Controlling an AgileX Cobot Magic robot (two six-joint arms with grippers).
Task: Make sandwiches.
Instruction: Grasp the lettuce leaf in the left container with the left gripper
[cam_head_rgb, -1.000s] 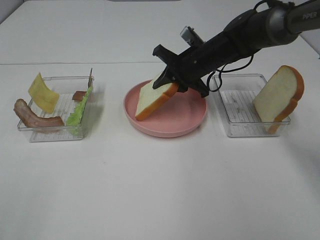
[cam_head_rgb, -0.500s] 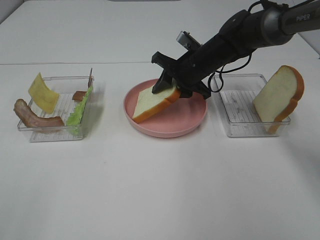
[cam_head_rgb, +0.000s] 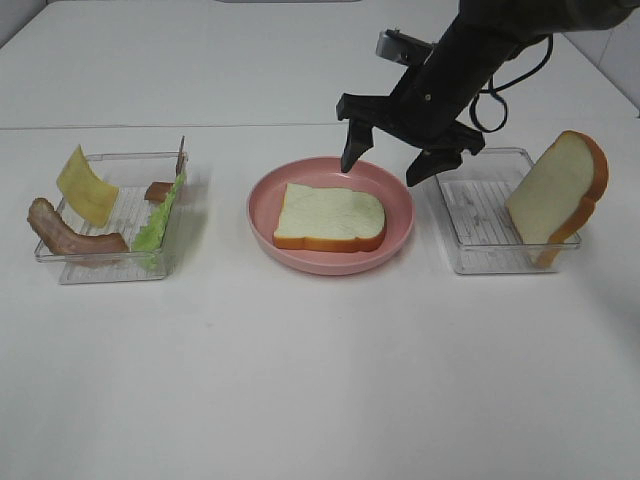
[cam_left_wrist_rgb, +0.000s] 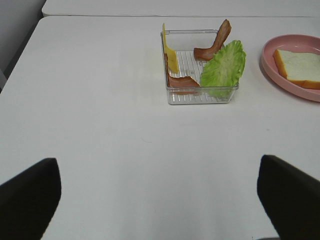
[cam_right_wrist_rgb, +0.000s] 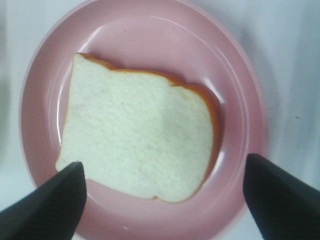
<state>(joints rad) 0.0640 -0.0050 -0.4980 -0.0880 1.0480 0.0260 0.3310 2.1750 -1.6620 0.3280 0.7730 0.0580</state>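
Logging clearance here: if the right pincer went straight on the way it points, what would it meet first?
Probably the bread slice lying flat on the pink plate. The open right pincer points down over it, though depth is unclear.

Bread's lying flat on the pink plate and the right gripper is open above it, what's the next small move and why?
Probably the left gripper should reach for the lettuce leaf in the fillings tray: the bread slice lies bare on the plate, and the open right gripper holds nothing.
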